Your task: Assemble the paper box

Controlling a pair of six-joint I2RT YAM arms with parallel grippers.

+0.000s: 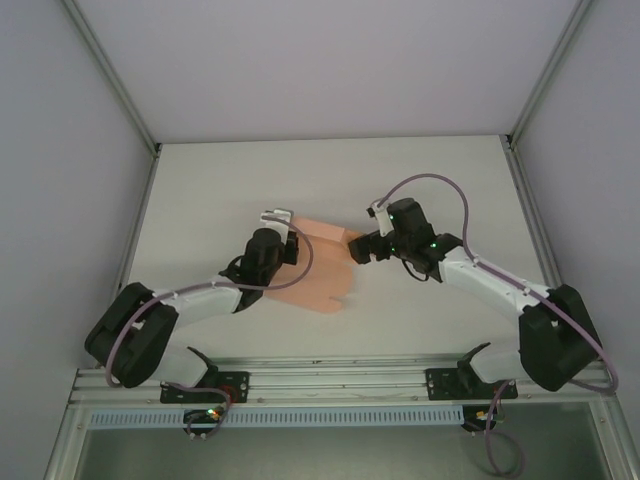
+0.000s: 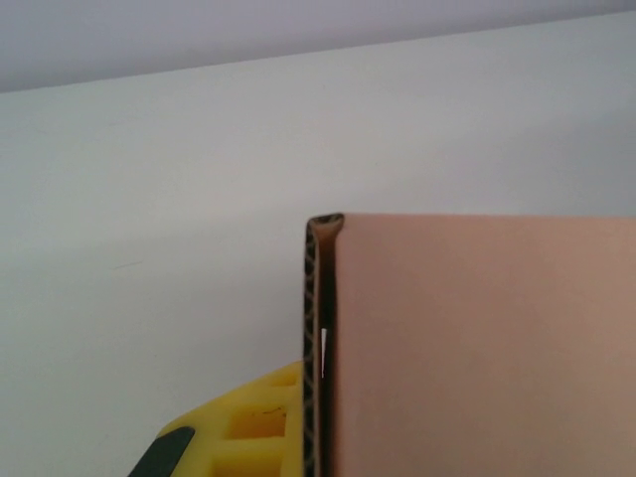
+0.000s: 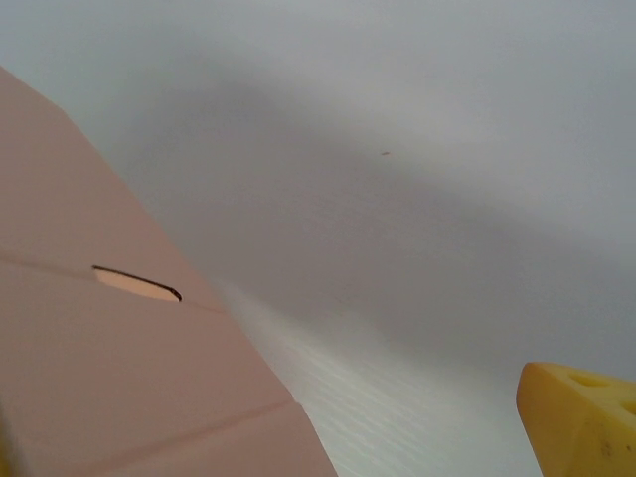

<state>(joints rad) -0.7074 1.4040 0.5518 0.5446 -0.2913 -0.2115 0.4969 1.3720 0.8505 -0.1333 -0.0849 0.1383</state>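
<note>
The paper box (image 1: 318, 272), for now a salmon-pink sheet of thin card with flaps and creases, is over the middle of the white table (image 1: 430, 190), between the two arms. The left fingers hold it up off the table. Its far part looks raised, but I cannot tell how much.

The left fingers (image 1: 283, 232) are at the far left edge of the card. In the left wrist view the card (image 2: 477, 348) stands like a wall, with its left edge folded double. One yellow finger (image 2: 248, 432) presses against this edge from the left. The other finger is hidden behind the card, so the fingers are closed on the fold.

The right fingers (image 1: 358, 247) are just beside the far right corner of the card and are spread apart. In the right wrist view the card (image 3: 119, 378) fills the lower left, with a short curved slot (image 3: 139, 283) on a crease. One yellow finger (image 3: 581, 422) is at the lower right, with bare table between it and the card, so it grips nothing.

The left arm (image 1: 190, 300) reaches from its base forward and to the right, low over the table, its wrist above the left part of the sheet. The right arm (image 1: 490, 280) reaches forward and to the left, its fingers pointing left at the card.
</note>
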